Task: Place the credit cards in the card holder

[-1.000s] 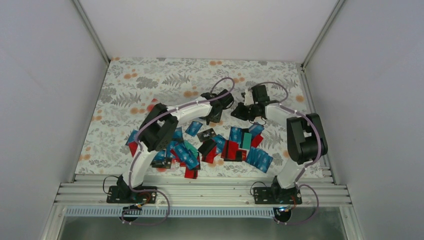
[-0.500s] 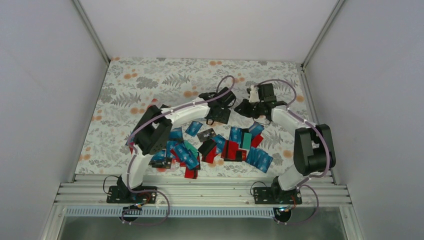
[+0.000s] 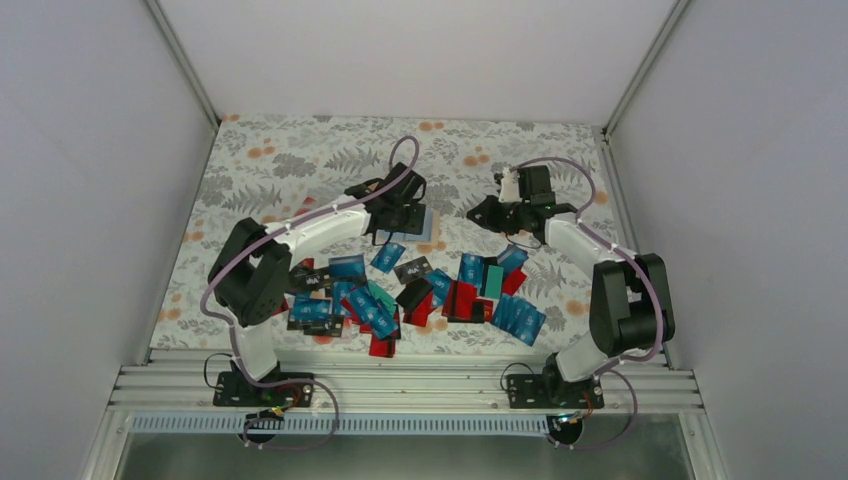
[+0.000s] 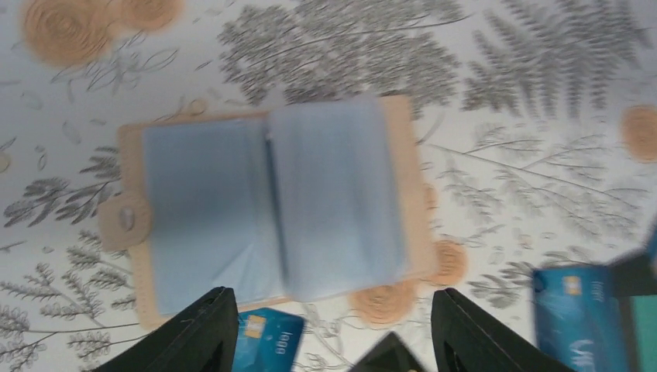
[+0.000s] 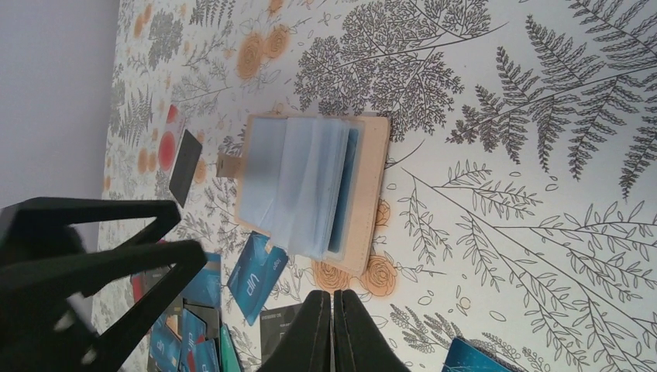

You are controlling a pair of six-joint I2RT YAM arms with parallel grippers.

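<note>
**Credit cards** (image 3: 420,290): loose heap of blue, red, black and teal, spread across the lower middle of the top view on the floral counter (image 3: 260,170). One blue card (image 4: 267,339) lies just beside the holder's near edge.

**Card holder** (image 4: 271,205): beige, lying open and flat with its clear bluish sleeves facing up. The snap tab is at frame left in the left wrist view. It sits at the centre of the top view, just beyond the heap.

**Left pincer** (image 4: 331,298): jaws wide and empty, hanging over the holder's near edge.

**Right pincer** (image 5: 331,298): jaws pressed together and empty, right of the holder and apart from it.
</note>
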